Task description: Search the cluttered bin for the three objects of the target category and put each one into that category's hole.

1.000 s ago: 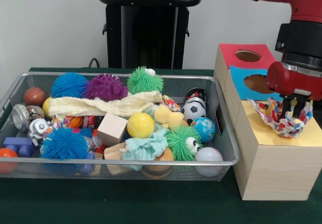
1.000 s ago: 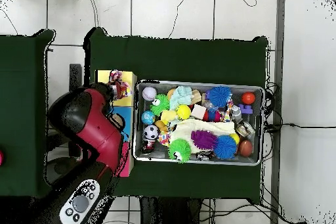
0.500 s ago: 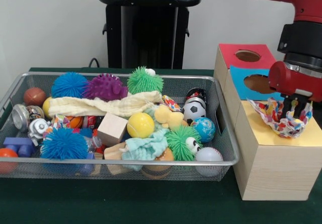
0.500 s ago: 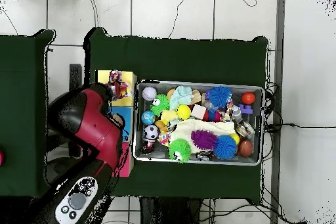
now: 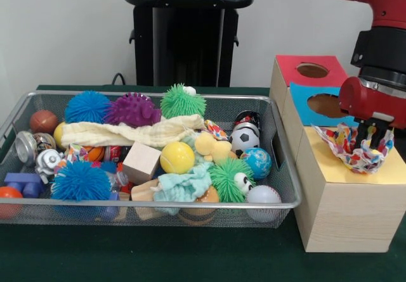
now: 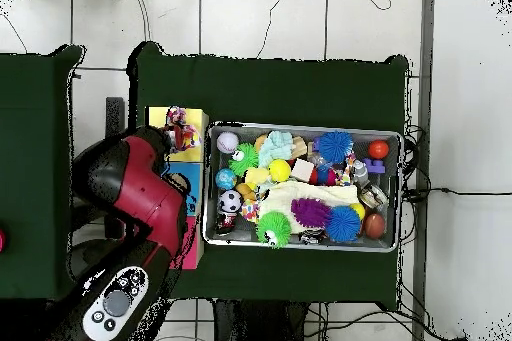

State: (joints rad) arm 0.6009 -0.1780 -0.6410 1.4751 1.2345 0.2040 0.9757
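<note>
My gripper (image 5: 375,144) hangs over the yellow-topped wooden box (image 5: 330,163) at the right. Its fingers (image 5: 370,135) are sunk in a white fabric piece with coloured dots (image 5: 346,147) and seem shut on it. The piece is bunched up on the yellow top, and no hole shows under it. It also shows in the overhead view (image 6: 180,133). The wire-mesh bin (image 5: 152,204) stands left of the boxes. Two more dotted pieces show in it: one beside the soccer ball (image 5: 216,130), one at the left by an orange ball (image 5: 72,151).
The blue-topped box (image 5: 308,112) and red-topped box (image 5: 298,62) stand behind the yellow one. The bin holds a cream cloth (image 5: 127,132), a mint cloth (image 5: 184,187), spiky balls, a wooden cube (image 5: 142,161) and several other toys. The arm (image 6: 135,192) covers the boxes from above.
The gripper has stayed in place over the yellow box. The dotted piece stays on the top. The bin's contents have not moved.
</note>
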